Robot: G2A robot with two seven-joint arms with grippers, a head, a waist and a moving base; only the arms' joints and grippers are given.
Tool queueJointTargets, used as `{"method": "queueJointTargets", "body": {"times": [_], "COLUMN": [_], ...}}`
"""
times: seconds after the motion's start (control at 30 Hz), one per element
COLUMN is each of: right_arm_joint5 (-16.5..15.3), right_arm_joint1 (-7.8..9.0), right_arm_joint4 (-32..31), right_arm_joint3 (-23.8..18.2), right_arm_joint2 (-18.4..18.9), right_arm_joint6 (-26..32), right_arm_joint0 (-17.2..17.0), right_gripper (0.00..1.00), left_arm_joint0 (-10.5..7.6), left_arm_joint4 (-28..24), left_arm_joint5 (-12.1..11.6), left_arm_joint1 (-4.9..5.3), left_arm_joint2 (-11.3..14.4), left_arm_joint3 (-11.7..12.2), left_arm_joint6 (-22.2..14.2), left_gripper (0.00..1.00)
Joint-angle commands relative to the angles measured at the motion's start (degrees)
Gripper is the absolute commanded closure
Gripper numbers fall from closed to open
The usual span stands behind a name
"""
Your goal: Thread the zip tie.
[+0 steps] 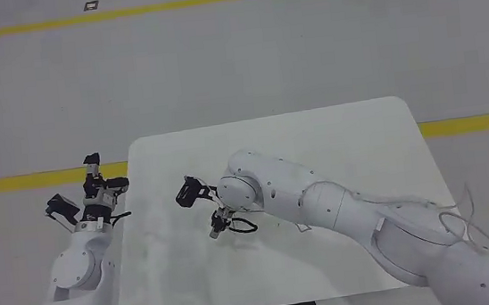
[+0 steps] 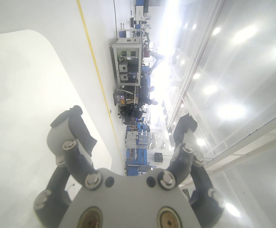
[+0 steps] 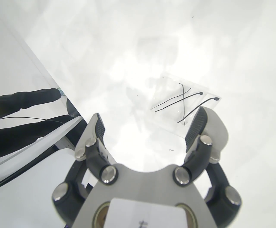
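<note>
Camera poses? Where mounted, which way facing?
Top view: overhead, looking down at the table; left end effector and right end effector show.
Left wrist view: on that wrist, facing sideways past the table into the room; own end effector open.
Right wrist view: on that wrist, facing down at zip ties on the table; own end effector open.
Shared: all show the table.

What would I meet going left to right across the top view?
Left gripper, open, just off the table's left edge → right gripper, open, over the table's left half.
</note>
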Motion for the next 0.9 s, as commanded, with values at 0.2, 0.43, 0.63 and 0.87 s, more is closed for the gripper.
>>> {"method": "queueJointTargets", "body": {"times": [0.2,0.43,0.63,0.87], "right_arm_joint5": [0.0,3.9,5.5,4.8], "right_arm_joint1": [0.0,0.43,0.08,-0.01], "right_arm_joint4": [0.0,-6.1,-10.4,-11.8], "right_arm_joint3": [0.0,-2.3,-4.0,-4.4], "right_arm_joint2": [0.0,-0.9,-1.6,-1.8], "right_arm_joint6": [0.0,2.3,4.2,4.5], "right_arm_joint0": [0.0,-1.1,-1.8,-1.8], "right_gripper": [0.0,0.0,0.0,0.0], "left_arm_joint0": [0.0,0.0,0.0,0.0], "left_arm_joint4": [0.0,0.0,0.0,0.0], "left_arm_joint5": [0.0,0.0,0.0,0.0], "left_arm_joint1": [0.0,0.0,0.0,0.0], "left_arm_joint2": [0.0,0.0,0.0,0.0], "left_arm_joint3": [0.0,0.0,0.0,0.0], "left_arm_joint6": [0.0,0.0,0.0,0.0], "left_gripper": [0.0,0.0,0.0,0.0]}}
